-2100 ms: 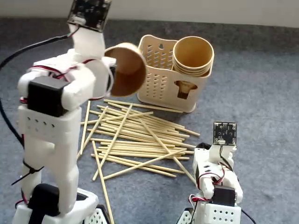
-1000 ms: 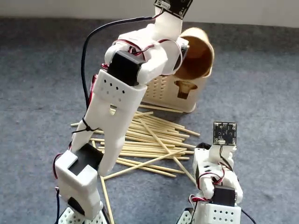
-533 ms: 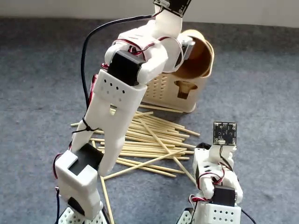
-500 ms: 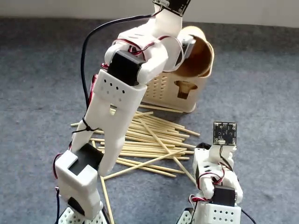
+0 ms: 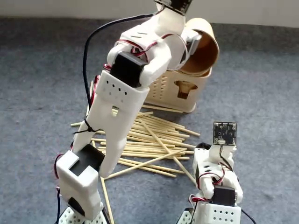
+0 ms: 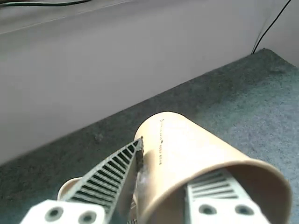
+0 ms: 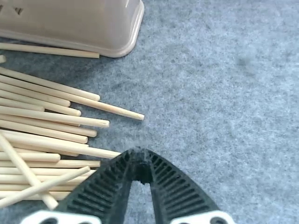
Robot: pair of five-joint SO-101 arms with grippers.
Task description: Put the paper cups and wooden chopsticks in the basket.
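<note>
My left gripper (image 6: 173, 161) is part open at a tan paper cup (image 6: 196, 154), one finger (image 6: 112, 182) outside the wall and the other inside the mouth. In the high view that cup (image 5: 205, 44) lies tilted on its side above the right end of the cream perforated basket (image 5: 170, 91), over cups stacked inside it. Many wooden chopsticks (image 5: 149, 140) lie in a loose pile on the grey carpet in front of the basket. My right gripper (image 7: 140, 163) is shut and holds nothing, low over the carpet just beside the chopstick ends (image 7: 56, 130).
The right arm (image 5: 217, 186) sits folded at the front right of the table. The left arm (image 5: 117, 102) stretches across the chopstick pile toward the basket. A basket corner (image 7: 126, 28) shows ahead of the right gripper. Bare grey carpet lies to the right.
The left arm swung the cup from the basket's left side to above its right end, then raised and tipped it slightly up. The right arm has stayed still.
</note>
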